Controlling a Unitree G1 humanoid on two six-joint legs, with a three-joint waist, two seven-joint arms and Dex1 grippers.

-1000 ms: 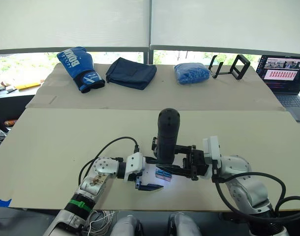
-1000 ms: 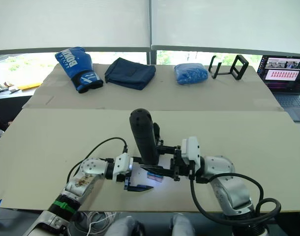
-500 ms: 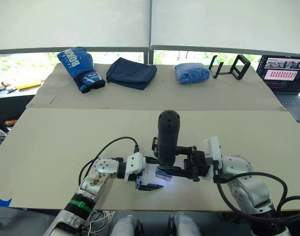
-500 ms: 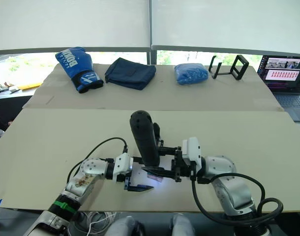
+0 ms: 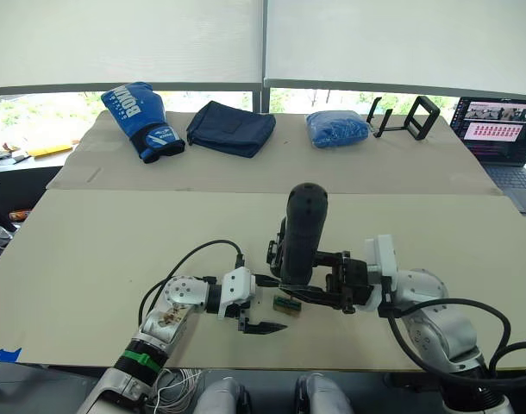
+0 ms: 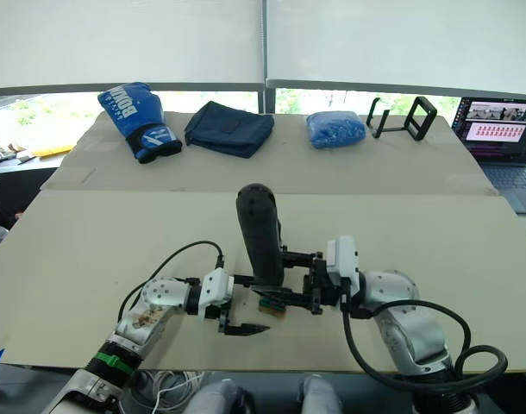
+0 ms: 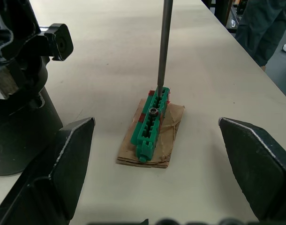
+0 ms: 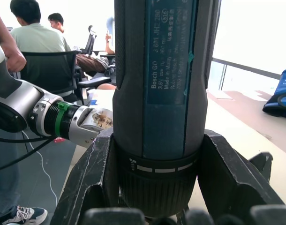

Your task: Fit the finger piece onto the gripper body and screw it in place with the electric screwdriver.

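Two fingers (image 8: pixel 227 178) of my right hand clamp the electric screwdriver (image 5: pixel 302 233) low on its rigid barrel. It looks top-heavy; its bit stands on the green block (image 7: pixel 151 123), my left fingers (image 7: pixel 68 164) spread open beside it.

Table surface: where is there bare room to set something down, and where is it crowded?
Bare: the near board to the robot's left of the left gripper, and the stretch right of the right gripper toward the laptop. Crowded: the centre, around the electric screwdriver, green block and gripper body; also the far strip with the boxing glove.
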